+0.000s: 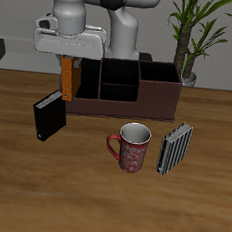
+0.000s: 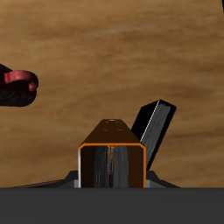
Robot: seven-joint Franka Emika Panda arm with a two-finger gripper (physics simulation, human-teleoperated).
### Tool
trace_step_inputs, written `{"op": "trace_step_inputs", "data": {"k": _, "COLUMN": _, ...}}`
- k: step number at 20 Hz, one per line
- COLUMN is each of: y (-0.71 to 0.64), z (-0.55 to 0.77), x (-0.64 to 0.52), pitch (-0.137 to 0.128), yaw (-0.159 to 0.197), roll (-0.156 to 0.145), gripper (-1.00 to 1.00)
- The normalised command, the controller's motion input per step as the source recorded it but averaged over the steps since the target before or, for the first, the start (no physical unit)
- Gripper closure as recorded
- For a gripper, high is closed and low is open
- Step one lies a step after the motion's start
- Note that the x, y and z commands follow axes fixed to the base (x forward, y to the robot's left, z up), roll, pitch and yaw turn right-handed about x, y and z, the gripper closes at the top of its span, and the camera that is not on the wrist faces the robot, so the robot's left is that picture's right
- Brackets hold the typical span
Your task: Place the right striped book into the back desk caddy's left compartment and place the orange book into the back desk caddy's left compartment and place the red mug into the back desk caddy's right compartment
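The gripper (image 1: 70,61) is holding the orange book (image 1: 69,76) clamped between its fingers, the book hanging upright with its long axis vertical, above the table at the end of the back desk caddy (image 1: 125,95). The book is hanging just outside the caddy's end wall, so the likely next move turns on one relation: the left compartment (image 1: 87,77), the end section with a low front wall, lies just beside the book and toward the middle of the caddy, and the book's long axis is already standing the way it would need to for a drop in from above. Whether its lower edge is clearing the wall cannot be told from these views.

The red mug (image 1: 129,147) is standing on the table nearer the front edge, well apart from the caddy's right compartment (image 1: 157,82). The striped book (image 1: 174,147) is leaning upright near the mug, and a black book (image 1: 48,116) is standing just below the gripper.

The exterior view is showing the caddy and its sections, of which the wrist view is showing only a sliver. The wrist view is showing the orange book (image 2: 111,153) end-on between the fingers, the black book (image 2: 152,128) just behind it, and a sliver of the red mug (image 2: 19,83) at the frame's edge.
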Motion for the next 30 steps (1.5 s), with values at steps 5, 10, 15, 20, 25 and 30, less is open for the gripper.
{"op": "trace_step_inputs", "data": {"k": 5, "y": -0.06, "z": 0.12, "x": -0.59, "pitch": -0.007, "yaw": 0.010, "roll": 0.004, "gripper": 1.00}}
{"op": "trace_step_inputs", "data": {"k": 10, "y": 0.10, "z": 0.20, "x": -0.61, "pitch": -0.034, "yaw": 0.095, "roll": 0.018, "gripper": 1.00}}
{"op": "trace_step_inputs", "data": {"k": 15, "y": 0.05, "z": 0.15, "x": -0.35, "pitch": -0.024, "yaw": 0.061, "roll": 0.017, "gripper": 1.00}}
{"op": "trace_step_inputs", "data": {"k": 20, "y": 0.06, "z": 0.08, "x": -0.34, "pitch": -0.012, "yaw": 0.006, "roll": 0.026, "gripper": 1.00}}
{"op": "trace_step_inputs", "data": {"k": 25, "y": 0.11, "z": -0.10, "x": -0.23, "pitch": 0.050, "yaw": -0.017, "roll": 0.017, "gripper": 1.00}}
{"op": "trace_step_inputs", "data": {"k": 30, "y": 0.10, "z": -0.06, "x": -0.15, "pitch": 0.062, "yaw": 0.004, "roll": 0.024, "gripper": 1.00}}
